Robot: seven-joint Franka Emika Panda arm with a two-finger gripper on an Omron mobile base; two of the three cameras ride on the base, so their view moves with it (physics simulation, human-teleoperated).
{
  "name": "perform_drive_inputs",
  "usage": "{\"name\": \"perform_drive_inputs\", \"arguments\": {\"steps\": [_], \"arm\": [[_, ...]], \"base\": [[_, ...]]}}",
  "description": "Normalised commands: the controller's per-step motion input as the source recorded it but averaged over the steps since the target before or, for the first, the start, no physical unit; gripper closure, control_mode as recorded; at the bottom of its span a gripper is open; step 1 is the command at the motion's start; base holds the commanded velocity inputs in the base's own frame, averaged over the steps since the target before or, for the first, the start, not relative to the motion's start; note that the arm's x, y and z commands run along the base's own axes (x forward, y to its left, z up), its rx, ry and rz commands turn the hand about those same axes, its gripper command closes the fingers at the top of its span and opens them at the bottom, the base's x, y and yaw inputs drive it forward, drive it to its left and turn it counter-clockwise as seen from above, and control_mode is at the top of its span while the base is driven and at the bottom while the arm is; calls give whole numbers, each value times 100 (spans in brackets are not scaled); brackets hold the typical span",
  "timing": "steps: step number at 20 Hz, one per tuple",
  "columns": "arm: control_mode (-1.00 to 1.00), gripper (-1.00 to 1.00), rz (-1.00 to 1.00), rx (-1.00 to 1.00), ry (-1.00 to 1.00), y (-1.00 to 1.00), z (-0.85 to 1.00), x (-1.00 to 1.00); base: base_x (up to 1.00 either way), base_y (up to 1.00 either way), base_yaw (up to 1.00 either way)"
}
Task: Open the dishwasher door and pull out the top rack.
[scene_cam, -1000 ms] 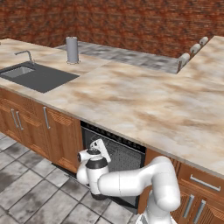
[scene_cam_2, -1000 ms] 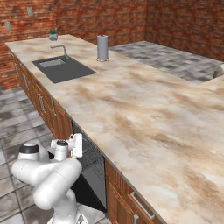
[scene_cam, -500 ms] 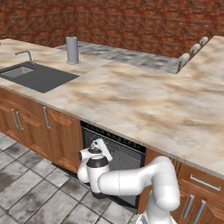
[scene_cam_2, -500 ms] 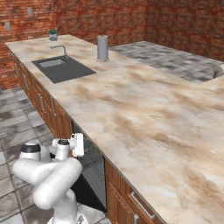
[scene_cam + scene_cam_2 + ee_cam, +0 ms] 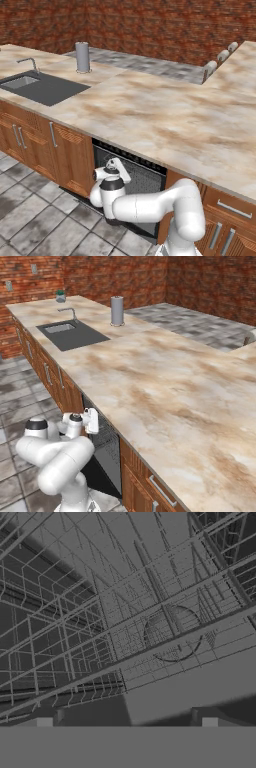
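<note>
The black dishwasher (image 5: 134,175) under the counter stands with its front uncovered, and the top rack (image 5: 142,176), a grey wire grid, shows inside the cavity. The rack (image 5: 107,437) also shows from the side. The dishwasher door is not over the opening; a dark slab (image 5: 102,476) low behind my arm may be it. My gripper (image 5: 116,167) hovers at the left part of the opening, level with the rack, also seen as the gripper (image 5: 92,421). In the hand view the rack wires (image 5: 125,627) are very close, with the gripper (image 5: 127,720) open and nothing between its fingertips (image 5: 45,722).
Brown wooden cabinet doors (image 5: 70,155) flank the dishwasher on the left, and drawers (image 5: 232,210) flank it on the right. The marble counter (image 5: 165,115) overhangs above. A sink (image 5: 42,87) and a grey canister (image 5: 82,57) sit far left. Tiled floor (image 5: 35,220) lies in front.
The hand has edged slightly toward the dishwasher opening. The jaws have stayed wide open and the rack has not visibly moved.
</note>
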Motion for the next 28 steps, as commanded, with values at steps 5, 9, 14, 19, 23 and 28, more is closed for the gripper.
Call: {"name": "perform_drive_inputs", "arguments": {"steps": [5,9,14,19,23,28], "arm": [[-100,-100,-7,-19,0,20,-100,0],[-100,-100,-8,-12,0,18,-100,0],[-100,-100,-8,-9,0,18,-100,0],[-100,-100,-7,-10,0,21,-100,0],[-100,-100,-7,-11,0,29,-100,0],[-100,-100,-8,-12,0,49,-100,0]], "base": [[0,0,0],[0,0,0],[0,0,0],[0,0,0],[0,0,0],[0,0,0]]}}
